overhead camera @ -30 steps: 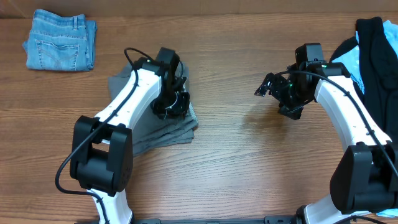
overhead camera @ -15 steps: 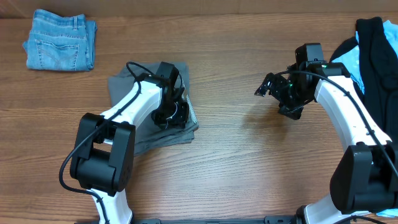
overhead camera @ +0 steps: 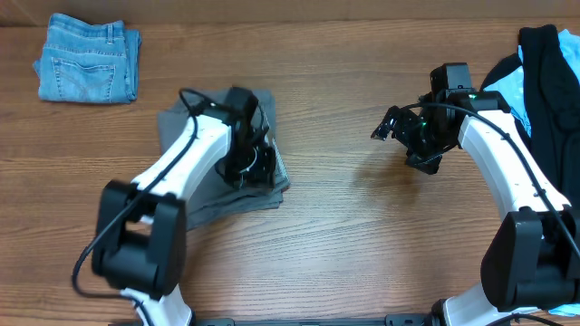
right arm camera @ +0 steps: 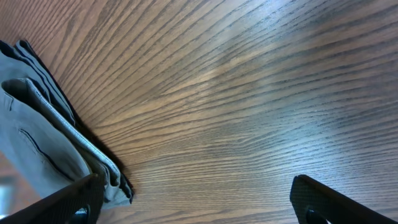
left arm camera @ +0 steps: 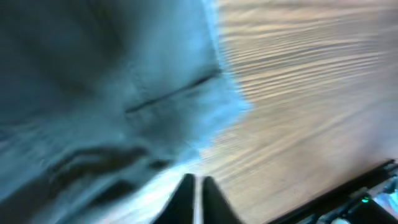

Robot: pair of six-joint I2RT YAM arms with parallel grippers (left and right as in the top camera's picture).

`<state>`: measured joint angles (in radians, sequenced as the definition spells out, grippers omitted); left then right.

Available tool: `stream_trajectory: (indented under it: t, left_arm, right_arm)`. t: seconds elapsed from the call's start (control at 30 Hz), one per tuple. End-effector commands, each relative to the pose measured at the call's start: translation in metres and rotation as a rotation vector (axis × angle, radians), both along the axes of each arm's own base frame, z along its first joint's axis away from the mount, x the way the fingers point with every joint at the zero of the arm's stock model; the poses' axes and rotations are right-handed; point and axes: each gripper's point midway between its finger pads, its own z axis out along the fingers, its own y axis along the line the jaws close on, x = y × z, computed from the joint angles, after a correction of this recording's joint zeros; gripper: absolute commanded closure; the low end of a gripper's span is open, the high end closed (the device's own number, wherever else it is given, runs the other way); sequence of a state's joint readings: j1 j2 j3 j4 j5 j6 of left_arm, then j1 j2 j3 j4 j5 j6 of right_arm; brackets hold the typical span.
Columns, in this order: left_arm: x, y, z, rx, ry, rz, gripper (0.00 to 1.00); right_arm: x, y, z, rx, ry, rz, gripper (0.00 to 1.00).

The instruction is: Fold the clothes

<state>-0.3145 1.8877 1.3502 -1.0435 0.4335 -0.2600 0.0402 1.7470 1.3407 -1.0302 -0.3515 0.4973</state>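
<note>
A folded grey garment [overhead camera: 195, 154] lies on the wooden table left of centre. My left gripper [overhead camera: 251, 161] hangs over its right part; in the blurred left wrist view its fingers [left arm camera: 196, 196] are shut, with nothing between them, just above the grey cloth [left arm camera: 106, 93]. My right gripper [overhead camera: 399, 127] is open and empty over bare wood right of centre. Its wide-apart fingers [right arm camera: 199, 199] frame the table, and the edge of the grey garment [right arm camera: 43, 137] shows at the left of the right wrist view.
Folded blue jeans [overhead camera: 88, 70] lie at the far left corner. A heap of black and light blue clothes [overhead camera: 544, 63] sits at the far right edge, beside my right arm.
My left gripper has shifted slightly on the grey garment, toward its near edge. The right arm has not moved.
</note>
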Motion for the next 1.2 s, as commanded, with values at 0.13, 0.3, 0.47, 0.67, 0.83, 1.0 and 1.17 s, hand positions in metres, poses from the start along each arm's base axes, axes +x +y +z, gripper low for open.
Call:
stream_trajectory:
  t: [0.13, 0.3, 0.47, 0.67, 0.83, 1.0, 1.17]
  left_arm:
    - [0.028, 0.037, 0.076, 0.064, -0.221, 0.076, 0.00]
    - [0.034, 0.089, 0.071, 0.136, -0.191, 0.180, 0.00]
    - [0.038, 0.141, 0.056, 0.159, -0.149, 0.286, 0.00]
    - [0.038, 0.188, 0.032, 0.170, -0.086, 0.366, 0.00]
    - [0.040, 0.210, 0.012, 0.114, -0.072, 0.344, 0.00]
    - [0.044, 0.223, 0.001, 0.111, -0.066, 0.382, 0.00]
    - [0.054, 0.212, -0.011, 0.026, -0.070, 0.369, 0.00]
  right_arm:
    - [0.005, 0.002, 0.005, 0.006, -0.020, 0.003, 0.00]
    - [0.005, 0.002, 0.005, 0.006, -0.020, 0.003, 0.00]
    - [0.005, 0.002, 0.005, 0.006, -0.020, 0.003, 0.00]
    - [0.005, 0.002, 0.005, 0.006, -0.020, 0.003, 0.00]
    - [0.005, 0.002, 0.005, 0.006, -0.020, 0.003, 0.00]
    - [0.005, 0.002, 0.005, 0.006, -0.020, 0.003, 0.00]
    - [0.005, 0.002, 0.005, 0.007, -0.020, 0.003, 0.00]
